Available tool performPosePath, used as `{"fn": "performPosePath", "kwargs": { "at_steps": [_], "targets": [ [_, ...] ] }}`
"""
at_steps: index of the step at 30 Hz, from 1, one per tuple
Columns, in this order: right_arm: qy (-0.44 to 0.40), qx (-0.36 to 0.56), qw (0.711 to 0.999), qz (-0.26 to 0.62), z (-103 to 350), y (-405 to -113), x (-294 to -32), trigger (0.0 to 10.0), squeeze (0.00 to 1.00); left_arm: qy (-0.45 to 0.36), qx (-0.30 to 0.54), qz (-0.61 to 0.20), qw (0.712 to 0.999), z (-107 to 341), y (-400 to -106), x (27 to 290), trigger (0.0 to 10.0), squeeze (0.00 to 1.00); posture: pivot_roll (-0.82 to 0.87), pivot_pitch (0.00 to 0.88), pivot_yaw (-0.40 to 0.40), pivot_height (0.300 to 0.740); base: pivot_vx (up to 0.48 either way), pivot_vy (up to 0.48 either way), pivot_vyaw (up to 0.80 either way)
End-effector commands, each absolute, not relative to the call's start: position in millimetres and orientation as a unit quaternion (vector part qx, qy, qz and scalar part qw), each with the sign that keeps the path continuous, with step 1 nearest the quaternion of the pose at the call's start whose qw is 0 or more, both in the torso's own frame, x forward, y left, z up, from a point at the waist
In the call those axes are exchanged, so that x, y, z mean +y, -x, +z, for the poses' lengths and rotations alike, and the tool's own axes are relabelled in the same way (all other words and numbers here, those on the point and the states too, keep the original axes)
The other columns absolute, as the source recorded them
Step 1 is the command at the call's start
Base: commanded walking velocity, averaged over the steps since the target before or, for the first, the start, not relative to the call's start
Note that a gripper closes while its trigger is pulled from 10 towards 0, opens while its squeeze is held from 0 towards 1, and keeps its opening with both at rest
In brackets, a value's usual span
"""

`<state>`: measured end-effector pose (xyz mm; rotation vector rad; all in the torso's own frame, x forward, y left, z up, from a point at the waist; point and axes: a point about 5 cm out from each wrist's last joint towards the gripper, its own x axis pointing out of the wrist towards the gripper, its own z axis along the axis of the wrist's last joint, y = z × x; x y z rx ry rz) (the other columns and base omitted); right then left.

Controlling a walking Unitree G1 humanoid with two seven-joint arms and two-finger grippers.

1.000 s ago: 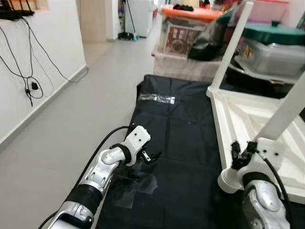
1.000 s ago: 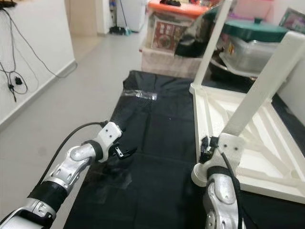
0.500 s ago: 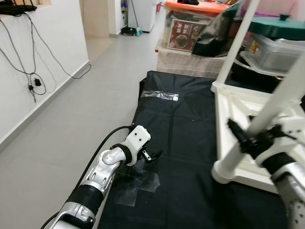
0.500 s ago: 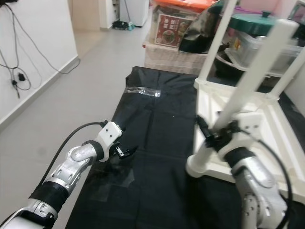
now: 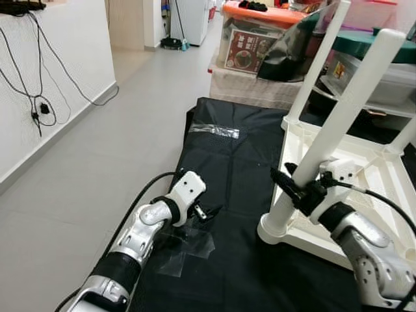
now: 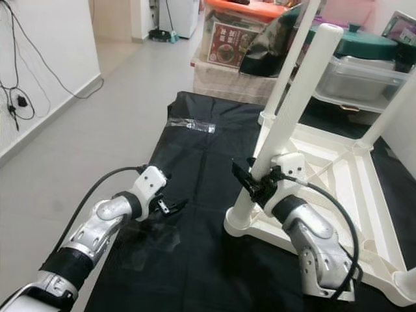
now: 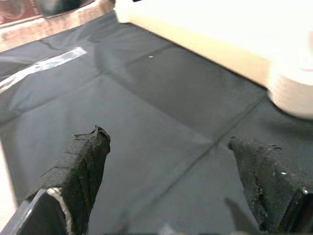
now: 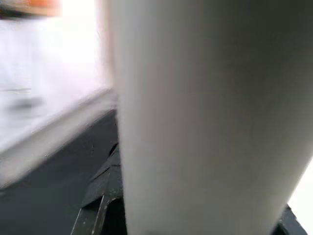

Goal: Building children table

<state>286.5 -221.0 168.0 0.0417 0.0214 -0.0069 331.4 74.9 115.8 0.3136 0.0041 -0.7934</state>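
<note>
Upturned white table [image 5: 364, 162] at right of frame, resting on a black sheet [image 5: 240, 169] spread over a raised work table. Right gripper [image 6: 255, 182], lower centre-right, is clamped on the near table leg [image 5: 338, 123], low on the leg just above its round foot; the leg rises tilted toward the upper right. Left gripper [image 5: 207, 213], lower left of centre, hangs just over the sheet with its fingers [image 7: 85, 161] apart and holding nothing, well apart from the table. Clear tape [image 5: 214, 130] lies on the sheet at upper centre. Storage boxes [image 5: 260, 45] stand behind the table, along the top of the frame.
</note>
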Motion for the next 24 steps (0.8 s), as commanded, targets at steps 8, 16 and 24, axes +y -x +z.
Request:
{"fn": "performPosePath", "kwargs": {
  "at_steps": [8,16,24],
  "targets": [
    [0.035,0.129,0.918,-0.374,122,-214,-257,0.0,0.0,-0.148,0.009,-0.393,0.907,112,-327,76,10.0,0.0,0.08,0.0,-0.089,0.74,0.0,0.0,0.0],
    [0.0,0.017,0.957,-0.289,161,-233,-234,10.0,1.0,-0.154,0.007,-0.402,0.902,115,-330,74,10.0,0.0,0.07,0.0,-0.081,0.74,0.0,0.0,0.0],
    [-0.021,-0.088,0.987,-0.132,223,-247,-245,10.0,0.0,-0.154,0.007,-0.398,0.904,113,-328,75,10.0,0.0,0.08,0.0,-0.089,0.74,0.0,0.0,0.0]
  ]
}}
